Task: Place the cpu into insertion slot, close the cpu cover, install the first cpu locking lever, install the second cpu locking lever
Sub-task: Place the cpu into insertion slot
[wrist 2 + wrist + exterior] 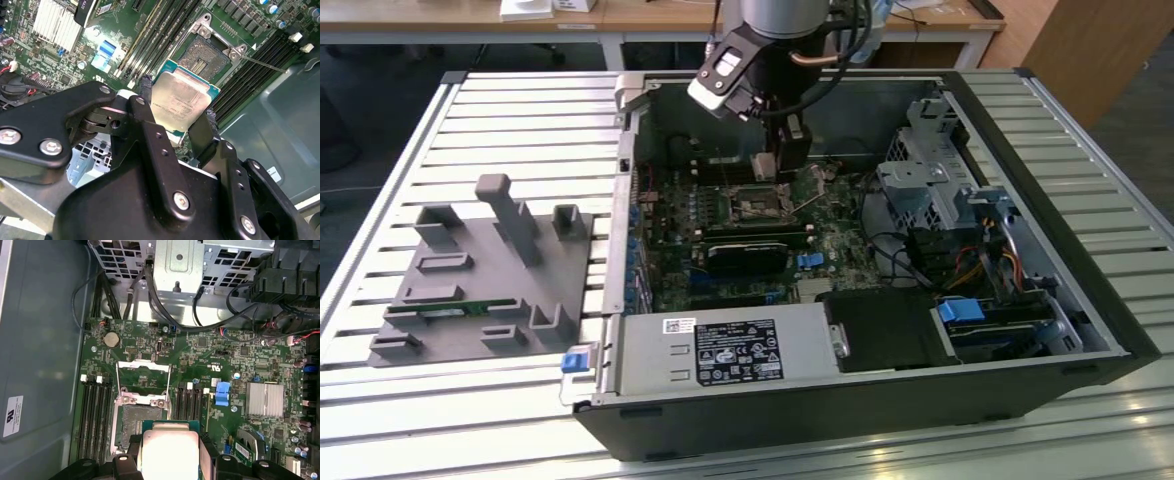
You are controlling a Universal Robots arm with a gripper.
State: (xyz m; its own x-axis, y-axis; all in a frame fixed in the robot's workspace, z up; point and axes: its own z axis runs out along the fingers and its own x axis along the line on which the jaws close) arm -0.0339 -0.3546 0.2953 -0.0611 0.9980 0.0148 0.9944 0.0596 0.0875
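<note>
Our black metal two-fingered gripper (178,102) is clamped on the cpu (186,94), a small flat square chip with a pale tan-silver metal face. Its black fingers (150,131) press against two opposite edges of the chip. In the first wrist view we see the same grasp, the cpu (170,450) sitting between the fingertips of the gripper (170,456).

The chip hangs clear of the board, close to the insertion slot (137,424) but not seated in it. This small square black-framed socket with a dark centre lies open just beyond the fingertips. At the far side of the socket from the gripper, the cpu cover (143,364), a thin silvery square metal frame with a large window, stands swung up. A thin bare-metal locking lever (265,64) sticks out from the socket's corner, unlatched.

Long narrow black memory slots (95,415) flank the socket on both sides, all set in the green circuit board (200,360). Farther out from the gripper sits a ribbed silver heatsink (265,400).

In the exterior view, the gripper (777,168) reaches down into the open black computer case (854,420), which lies on a slatted aluminium table (520,100). Well apart from the gripper, toward the exterior view's left, rests a grey moulded fixture tray (467,300).
</note>
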